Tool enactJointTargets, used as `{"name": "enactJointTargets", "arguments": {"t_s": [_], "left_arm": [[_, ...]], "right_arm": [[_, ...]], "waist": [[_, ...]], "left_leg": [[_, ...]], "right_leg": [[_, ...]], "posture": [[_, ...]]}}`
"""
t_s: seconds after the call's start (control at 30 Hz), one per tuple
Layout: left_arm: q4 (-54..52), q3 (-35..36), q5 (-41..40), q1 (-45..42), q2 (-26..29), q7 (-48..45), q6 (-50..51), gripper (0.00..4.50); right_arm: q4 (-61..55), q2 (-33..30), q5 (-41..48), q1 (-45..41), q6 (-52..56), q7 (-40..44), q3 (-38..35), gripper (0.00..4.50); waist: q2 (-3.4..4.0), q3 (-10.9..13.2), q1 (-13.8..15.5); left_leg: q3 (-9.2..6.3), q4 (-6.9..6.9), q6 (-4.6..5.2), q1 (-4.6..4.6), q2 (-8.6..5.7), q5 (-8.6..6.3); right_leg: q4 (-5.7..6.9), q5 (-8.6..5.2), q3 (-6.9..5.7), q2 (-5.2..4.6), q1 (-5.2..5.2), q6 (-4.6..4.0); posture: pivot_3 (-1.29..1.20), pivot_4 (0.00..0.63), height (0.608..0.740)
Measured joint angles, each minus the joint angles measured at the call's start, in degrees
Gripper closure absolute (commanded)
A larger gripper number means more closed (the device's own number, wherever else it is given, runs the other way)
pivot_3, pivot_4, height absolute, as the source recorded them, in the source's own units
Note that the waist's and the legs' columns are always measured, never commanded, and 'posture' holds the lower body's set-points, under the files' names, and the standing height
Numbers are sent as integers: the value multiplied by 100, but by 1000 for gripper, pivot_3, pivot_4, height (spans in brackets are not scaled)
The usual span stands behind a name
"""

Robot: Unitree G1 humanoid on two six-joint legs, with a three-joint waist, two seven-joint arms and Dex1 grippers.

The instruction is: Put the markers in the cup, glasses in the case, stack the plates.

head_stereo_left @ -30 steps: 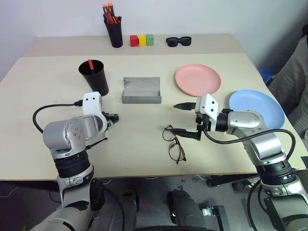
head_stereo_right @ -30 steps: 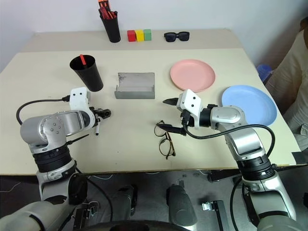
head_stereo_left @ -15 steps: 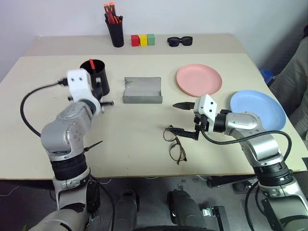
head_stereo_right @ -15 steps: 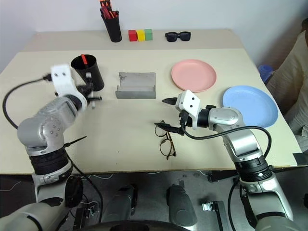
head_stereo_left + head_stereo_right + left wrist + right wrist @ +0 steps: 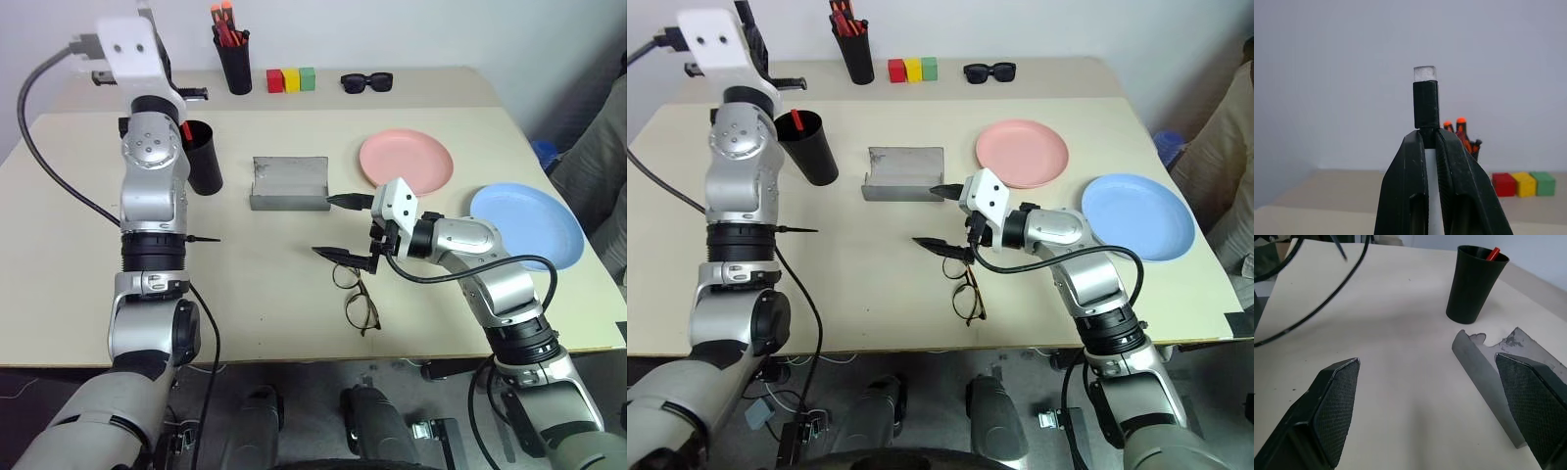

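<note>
The left gripper (image 5: 1431, 134), clenched on the white marker (image 5: 1425, 98), hangs at 11 o'clock above the cup (image 5: 196, 157) for dropping, while the right gripper (image 5: 345, 227) gapes at 12 o'clock of the glasses (image 5: 355, 294).

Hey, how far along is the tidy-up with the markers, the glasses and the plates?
Done: one red-ended marker stands in the black cup. In hand: the left gripper is shut on the white marker, raised above the cup. Left: the glasses lie on the table beside the open right gripper, the grey case is open and empty, and the pink plate and blue plate sit apart, unstacked.
</note>
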Motion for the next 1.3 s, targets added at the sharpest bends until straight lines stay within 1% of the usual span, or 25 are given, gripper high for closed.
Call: {"name": "enactJointTargets", "arguments": {"t_s": [0.07,0.13,0.23,0.27,0.3,0.33,0.37,0.4,0.43,0.73,0.77,0.83,0.87,0.9,0.93,0.97,1.03,1.1,1.17,1.3], "left_arm": [[481,-2,12,-103,3,17,-297,4433],[744,-1,9,-132,13,13,-515,4433],[938,0,-11,-134,9,7,-666,3368],[959,0,-12,-134,7,11,-680,2819],[984,0,-7,-133,0,43,-716,2360],[990,-2,2,-133,-6,99,-751,1758],[990,-3,9,-133,-9,148,-774,1324],[990,-3,16,-133,-11,226,-791,724],[990,-2,15,-133,-14,262,-794,304],[795,18,-117,33,-109,304,-725,304],[743,21,-154,54,-134,217,-701,139],[227,-99,-498,220,-181,-592,-332,139],[-108,-288,-679,324,-181,-1182,-40,139],[-319,-471,-752,391,-163,-1529,158,139],[-620,-834,-761,501,-55,-2085,520,139],[-799,-1101,-745,572,-4,-2432,776,139],[-1082,-1764,-670,746,275,-3274,1410,139],[-1130,-2076,-615,878,420,-3789,1928,139],[-1073,-2193,-615,863,459,-4087,2271,139],[-412,-2466,-555,535,687,-4967,2694,139]], "right_arm": [[-34,22,0,28,1,-59,10,0],[-72,22,0,63,7,-115,10,0],[-129,19,1,129,19,-188,8,0],[-132,18,2,142,22,-197,8,0],[-140,13,3,154,26,-211,8,0],[-146,11,3,158,28,-220,8,0],[-161,11,4,160,29,-226,8,0],[-185,10,5,160,30,-229,8,0],[-197,8,6,160,30,-229,8,0],[-201,-14,7,160,30,-169,8,0],[-201,-20,7,159,30,-166,8,0],[-198,-59,5,157,31,-155,7,0],[-196,-94,4,152,32,-148,6,0],[-196,-108,5,143,36,-138,5,0],[-196,-169,8,141,43,-103,2,0],[-199,-250,21,140,76,-64,-4,0],[-257,-658,92,168,256,154,-56,0],[-360,-1039,148,259,390,355,-228,0],[-453,-1263,202,342,485,497,-308,0],[-633,-1699,291,586,595,652,-558,0]], "waist": [[0,0,0],[0,0,-3],[0,0,-10],[0,0,-14],[0,0,-17],[0,0,-19],[0,0,-21],[0,0,-23],[0,0,-24],[0,0,-26],[0,0,-24],[0,0,-24],[0,0,-7],[0,0,2],[0,0,2],[1,0,-2],[4,2,-29],[5,3,-50],[6,3,-65],[7,4,-45]], "left_leg": [[0,1,0,0,0,0],[0,0,0,0,0,0],[0,1,0,0,0,0],[0,1,0,0,0,0],[0,1,0,0,0,0],[0,1,0,0,0,0],[0,1,0,0,0,0],[0,1,0,0,0,0],[-1,1,0,0,0,0],[-1,2,0,1,0,0],[-1,2,0,1,0,0],[0,2,0,0,0,0],[-1,1,0,-1,0,0],[-1,1,0,0,0,0],[0,2,0,0,-1,0],[-1,2,0,0,-2,0],[0,1,0,3,-1,0],[-1,0,1,5,1,0],[-1,-1,1,7,5,0],[0,1,2,7,2,0]], "right_leg": [[0,0,0,0,0,0],[1,0,0,0,0,0],[4,0,0,0,-1,0],[5,0,0,1,-1,0],[6,0,0,1,-1,0],[7,0,0,1,-1,0],[7,0,0,1,-1,0],[8,0,0,1,-2,0],[9,0,0,1,-1,0],[12,0,0,1,-2,0],[12,0,0,1,-2,0],[11,0,0,1,-1,0],[10,0,-1,1,0,0],[9,0,-1,1,1,0],[9,0,-1,1,3,0],[9,0,0,1,2,0],[12,-1,0,2,2,-1],[14,-1,1,5,0,-2],[17,-1,1,10,-2,-2],[16,-2,1,7,2,-2]], "posture": [[0,150,740],[0,150,740],[0,150,740],[0,150,740],[0,150,740],[0,150,740],[0,150,740],[0,150,740],[0,150,740],[0,150,740],[0,150,740],[0,150,740],[0,150,740],[0,150,740],[0,150,740],[0,150,740],[0,150,740],[0,150,740],[0,150,740],[0,150,740]]}}
